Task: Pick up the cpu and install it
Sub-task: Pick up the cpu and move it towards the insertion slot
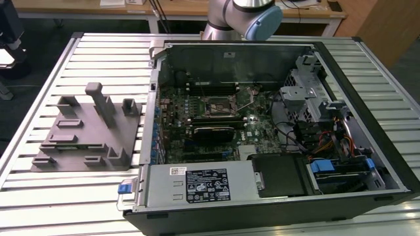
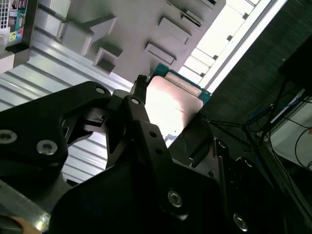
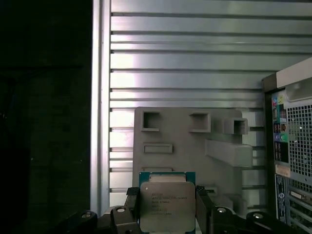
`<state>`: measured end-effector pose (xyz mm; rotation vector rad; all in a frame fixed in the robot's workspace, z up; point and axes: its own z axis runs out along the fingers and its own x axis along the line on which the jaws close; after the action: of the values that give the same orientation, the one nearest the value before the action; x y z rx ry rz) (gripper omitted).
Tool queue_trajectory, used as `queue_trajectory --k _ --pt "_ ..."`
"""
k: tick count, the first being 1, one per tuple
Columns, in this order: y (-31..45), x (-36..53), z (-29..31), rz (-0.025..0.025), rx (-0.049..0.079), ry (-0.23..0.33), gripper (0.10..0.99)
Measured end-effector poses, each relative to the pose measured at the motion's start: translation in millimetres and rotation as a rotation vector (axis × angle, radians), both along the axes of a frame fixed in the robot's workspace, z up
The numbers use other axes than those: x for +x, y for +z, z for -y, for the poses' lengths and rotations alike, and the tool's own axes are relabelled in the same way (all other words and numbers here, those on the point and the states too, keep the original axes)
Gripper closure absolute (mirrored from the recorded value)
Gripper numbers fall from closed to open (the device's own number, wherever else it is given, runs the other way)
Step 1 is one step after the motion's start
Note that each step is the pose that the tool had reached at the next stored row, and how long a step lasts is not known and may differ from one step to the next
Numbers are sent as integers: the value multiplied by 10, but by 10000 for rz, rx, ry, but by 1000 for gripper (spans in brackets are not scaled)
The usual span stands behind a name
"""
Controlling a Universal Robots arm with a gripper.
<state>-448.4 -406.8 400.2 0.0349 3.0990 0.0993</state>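
Silver-grey cpu [image 3: 167, 204], green-edged: clamped between the black fingers [image 3: 130, 214] of the tool [image 3: 168, 219], held clear of the tabletop in both wrist views. Beyond: grey moulded fixture block [image 3: 190, 141] resting on the ribbed aluminium tabletop [image 3: 185, 58]. Just beside the block: open computer case [image 1: 367, 162], metal-framed socket [image 1: 215, 104] on its board.

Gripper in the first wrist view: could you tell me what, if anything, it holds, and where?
The gripper holds the cpu by its two opposite side edges, one finger on each.
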Motion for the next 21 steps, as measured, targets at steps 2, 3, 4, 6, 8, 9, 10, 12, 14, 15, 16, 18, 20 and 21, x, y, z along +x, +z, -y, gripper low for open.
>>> queue_trajectory --k 2,3,4,6,8,9,10,12,14,15,16,18,20,21 --pt "31 0 0 -1 -1 0 545" --pt "46 0 0 -1 -1 1 545" --pt "62 0 0 0 0 0 545" --pt "84 0 0 0 0 0 545" --pt "84 0 0 2 1 0 545" --pt "85 0 0 2 0 0 545" --pt "87 0 0 0 0 0 545" --pt "87 0 0 0 0 0 545" --pt "89 3 0 -1 -1 1 545" --pt "89 7 0 -2 -2 1 545" --pt "89 10 0 -2 -1 0 545" --pt "88 17 0 -1 -1 0 545" --pt "88 24 0 0 0 0 545" --pt "87 26 0 1 0 0 545"
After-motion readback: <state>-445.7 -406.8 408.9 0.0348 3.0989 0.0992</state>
